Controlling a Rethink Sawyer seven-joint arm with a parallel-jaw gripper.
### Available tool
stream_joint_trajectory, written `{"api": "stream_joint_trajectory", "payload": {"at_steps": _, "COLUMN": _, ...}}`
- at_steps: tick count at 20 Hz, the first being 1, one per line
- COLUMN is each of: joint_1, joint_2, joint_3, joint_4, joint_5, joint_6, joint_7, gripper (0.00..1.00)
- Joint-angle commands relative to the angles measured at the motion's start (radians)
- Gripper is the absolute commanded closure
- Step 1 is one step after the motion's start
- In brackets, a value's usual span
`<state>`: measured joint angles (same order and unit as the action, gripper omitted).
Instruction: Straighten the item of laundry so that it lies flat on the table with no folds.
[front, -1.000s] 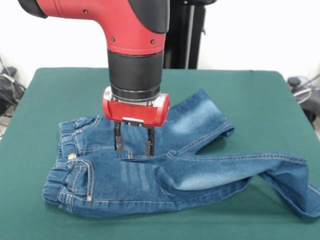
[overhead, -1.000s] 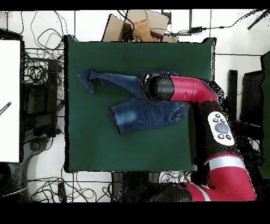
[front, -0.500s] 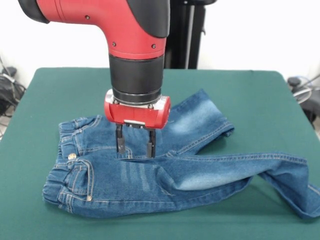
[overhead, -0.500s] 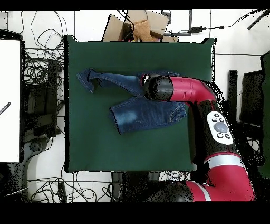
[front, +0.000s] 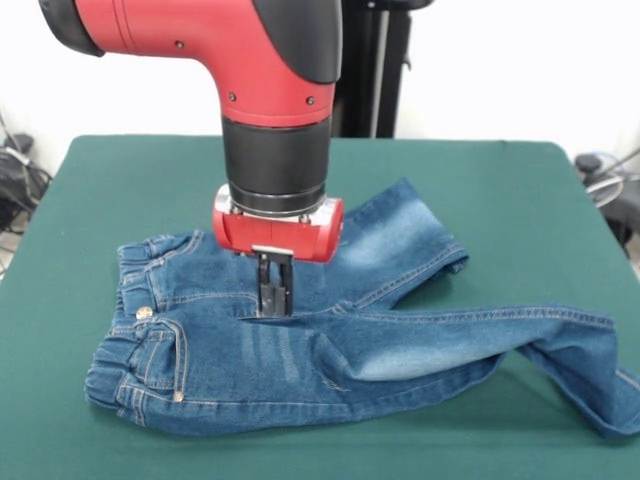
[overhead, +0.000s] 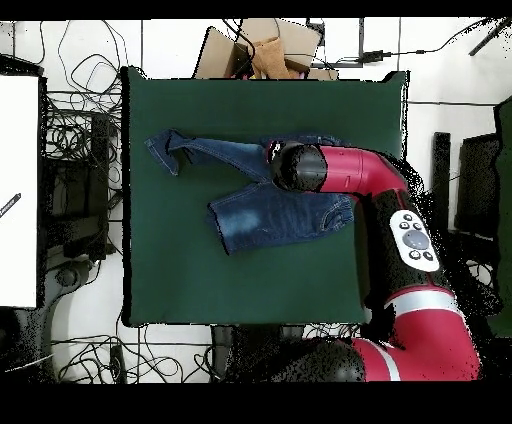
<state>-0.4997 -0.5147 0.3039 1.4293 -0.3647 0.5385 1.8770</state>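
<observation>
Front view: jaws (front: 274, 303) pinched shut above jeans (front: 400, 345) spread across the green-clothed desk (front: 520, 200); white wall behind.

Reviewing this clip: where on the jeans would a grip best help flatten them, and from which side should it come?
Probably the folded hem of the long leg, taken from straight above and drawn outward, since that end doubles back on itself. The gripper is instead shut, empty, above the jeans near the crotch, which lies mostly flat on the table.

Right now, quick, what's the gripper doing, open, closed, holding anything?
Gripper: closed, fingers pinched together, empty, above the denim of the jeans near the crotch, on the table.
</observation>
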Motion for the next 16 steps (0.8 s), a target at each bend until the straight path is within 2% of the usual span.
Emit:
{"api": "stream_joint_trajectory", "payload": {"at_steps": 1, "joint_1": 0.012, "joint_2": 0.042, "joint_3": 0.062, "joint_4": 0.012, "joint_5": -0.063, "joint_6": -0.071, "joint_7": -0.055, "gripper": 1.00}}
{"api": "stream_joint_trajectory", "payload": {"at_steps": 9, "joint_1": 0.029, "joint_2": 0.051, "joint_3": 0.044, "joint_4": -0.008, "joint_5": -0.059, "joint_6": -0.088, "joint_7": -0.020, "gripper": 1.00}}
{"api": "stream_joint_trajectory", "payload": {"at_steps": 16, "joint_1": 0.032, "joint_2": 0.126, "joint_3": 0.044, "joint_4": -0.093, "joint_5": -0.086, "joint_6": -0.090, "joint_7": -0.068, "gripper": 1.00}}
